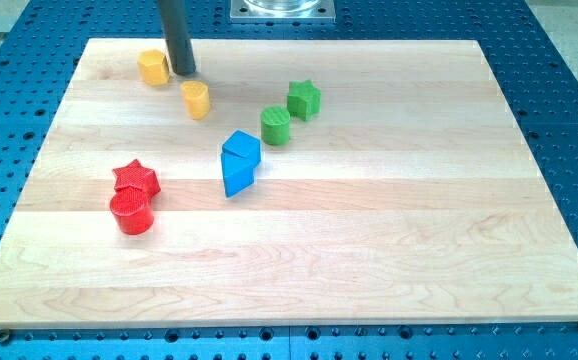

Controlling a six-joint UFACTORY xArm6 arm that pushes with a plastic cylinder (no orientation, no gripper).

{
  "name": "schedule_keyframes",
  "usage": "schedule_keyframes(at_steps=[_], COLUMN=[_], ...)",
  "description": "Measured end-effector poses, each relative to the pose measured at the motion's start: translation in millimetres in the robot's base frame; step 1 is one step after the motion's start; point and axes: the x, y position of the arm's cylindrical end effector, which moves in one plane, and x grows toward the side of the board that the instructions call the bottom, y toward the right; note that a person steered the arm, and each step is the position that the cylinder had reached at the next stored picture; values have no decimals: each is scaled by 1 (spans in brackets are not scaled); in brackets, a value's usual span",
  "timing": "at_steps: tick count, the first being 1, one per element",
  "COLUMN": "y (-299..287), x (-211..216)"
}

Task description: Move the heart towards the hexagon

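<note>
A yellow block that looks like a hexagon (153, 67) lies near the view's top left of the wooden board (389, 240). A second yellow block, which looks like the heart (196, 99), lies a little below and to the right of it. My tip (184, 73) stands between the two, just right of the hexagon and just above the heart. I cannot tell whether it touches either one.
A green cylinder (276, 125) and a green star (304, 99) sit right of the heart. A blue cube (241, 148) touches a blue triangle (237, 177) near the middle. A red star (136, 179) and a red cylinder (132, 212) lie at the left.
</note>
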Motion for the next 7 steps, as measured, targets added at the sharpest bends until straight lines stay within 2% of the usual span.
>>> schedule_keyframes(at_steps=[1, 2, 3, 5, 7], y=[47, 49, 49, 49, 20], x=[15, 28, 66, 91, 63])
